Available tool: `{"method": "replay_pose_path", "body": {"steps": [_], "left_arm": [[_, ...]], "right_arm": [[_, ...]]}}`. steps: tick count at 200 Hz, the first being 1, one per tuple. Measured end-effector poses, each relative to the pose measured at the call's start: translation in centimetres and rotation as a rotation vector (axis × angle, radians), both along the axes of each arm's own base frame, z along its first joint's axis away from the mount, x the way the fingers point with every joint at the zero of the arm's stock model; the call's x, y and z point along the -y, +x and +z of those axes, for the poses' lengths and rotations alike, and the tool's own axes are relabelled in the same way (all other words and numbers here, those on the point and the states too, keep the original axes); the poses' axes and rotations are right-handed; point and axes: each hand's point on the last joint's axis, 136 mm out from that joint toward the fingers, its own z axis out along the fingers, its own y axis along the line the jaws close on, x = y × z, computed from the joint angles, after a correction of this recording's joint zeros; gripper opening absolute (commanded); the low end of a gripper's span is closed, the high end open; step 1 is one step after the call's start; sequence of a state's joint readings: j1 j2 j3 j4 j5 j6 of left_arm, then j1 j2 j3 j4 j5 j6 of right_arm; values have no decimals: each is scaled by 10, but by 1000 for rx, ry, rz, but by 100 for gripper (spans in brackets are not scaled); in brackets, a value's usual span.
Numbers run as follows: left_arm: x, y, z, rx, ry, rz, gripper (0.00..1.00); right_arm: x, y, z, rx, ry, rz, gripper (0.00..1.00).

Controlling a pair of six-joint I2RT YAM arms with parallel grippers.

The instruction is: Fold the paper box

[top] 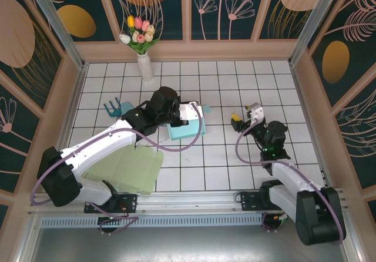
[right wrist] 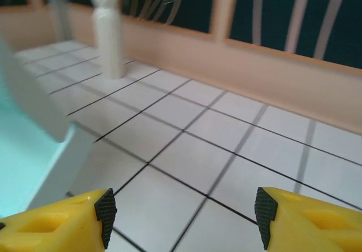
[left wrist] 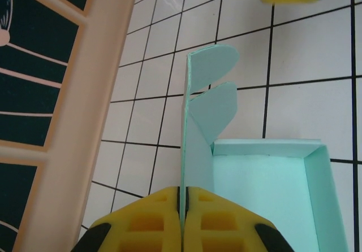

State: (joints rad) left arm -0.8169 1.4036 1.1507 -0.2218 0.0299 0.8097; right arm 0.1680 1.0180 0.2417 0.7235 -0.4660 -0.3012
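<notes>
The paper box (top: 189, 130), pale teal, sits near the middle of the tiled table (top: 223, 156), a little toward 10 o'clock from the centre in the top view. In the left wrist view its shallow open tray (left wrist: 266, 190) lies flat on the tiles. One side panel (left wrist: 198, 144) stands upright along the tray's 9 o'clock edge, with two rounded tabs (left wrist: 212, 65) at its far end. The left gripper (left wrist: 182, 218) reaches over the box from 7 o'clock. Its yellow fingers (left wrist: 150, 221) are pressed together, with the near edge of that upright panel pinched between them. The right gripper (top: 244, 116) hangs at 3 o'clock of the box, near it but apart. Its jaws are spread wide with nothing between them, and bare tiles show in the gap in its own wrist view (right wrist: 181, 218). The box's teal corner appears there as a blur at 9 o'clock. A stack of light green flat sheets (top: 126, 168) lies at 7 o'clock of the box, partly under the left arm. A small blue cutout (top: 113, 108) lies at 9 o'clock. A white vase (top: 144, 67) of tulips (top: 138, 30) stands at 11 o'clock by the back wall.
</notes>
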Motion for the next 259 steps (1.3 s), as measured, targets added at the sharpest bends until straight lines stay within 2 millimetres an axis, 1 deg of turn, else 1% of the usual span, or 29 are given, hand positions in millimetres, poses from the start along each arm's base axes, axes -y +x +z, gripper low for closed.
{"method": "replay_pose_path", "body": {"steps": [15,26,39,47,66,78,111,125,143,171,196,209,248,259], "left_arm": [[2,-1,-3,2,11,-19,0],[3,-2,-3,6,15,-34,0],[5,-4,-4,13,19,-60,0],[6,-6,-6,15,21,-76,0],[6,-12,-16,5,37,-114,0],[6,-15,-21,0,45,-131,0],[7,-17,-24,6,54,-150,0],[7,-18,-25,8,55,-156,0],[9,-19,-25,13,48,-167,0],[9,-20,-28,8,48,-173,0],[9,-21,-28,4,45,-178,0],[9,-21,-28,1,42,-182,0],[10,-23,-28,-4,36,-193,0],[10,-23,-28,-5,34,-195,0]], "right_arm": [[-20,-2,-5,27,-93,106,70],[-30,-2,-5,51,-142,162,70],[-35,-1,-6,75,-187,202,69],[-37,1,-7,82,-210,220,67],[-45,4,-7,94,-256,278,65],[-50,6,-5,106,-277,306,61],[-64,6,-4,120,-315,385,57],[-72,4,-7,122,-328,420,57],[-82,-2,-13,119,-333,470,55],[-96,-10,-22,112,-336,539,54],[-103,-13,-24,113,-335,571,54],[-105,-14,-24,113,-331,581,52],[-110,-17,-22,131,-338,604,51],[-111,-18,-22,133,-337,609,48]]}}
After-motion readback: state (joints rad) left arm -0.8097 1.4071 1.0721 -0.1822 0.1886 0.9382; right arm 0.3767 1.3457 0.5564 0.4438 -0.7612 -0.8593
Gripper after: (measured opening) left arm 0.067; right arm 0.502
